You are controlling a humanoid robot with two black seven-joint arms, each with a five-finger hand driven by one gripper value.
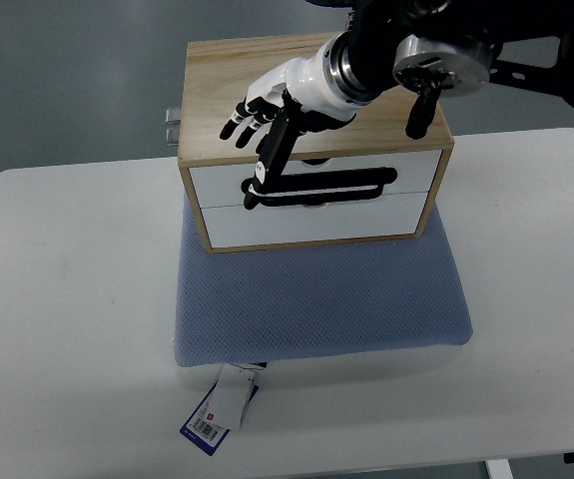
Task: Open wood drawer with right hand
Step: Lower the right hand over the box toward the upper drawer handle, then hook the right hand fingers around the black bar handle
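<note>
The right hand (267, 115) hovers over the box's (229, 70) top front edge, fingers spread and holding nothing, thumb hanging down before the upper drawer (406, 165). The box sits at the cushion's (316, 294) far edge, mid-table (67, 299); bare cushion lies before the shut drawers.

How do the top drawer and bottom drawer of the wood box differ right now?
Position: the top drawer sits directly above the bottom drawer.
View: the robot hand covers a small part of the top drawer's front; the bottom drawer's front shows almost whole.
Contact: one dark finger reaches down across the top drawer's left end; nothing reaches the bottom drawer's lower face.
Shared: both have white fronts, look closed, and sit in the same wood box.
</note>
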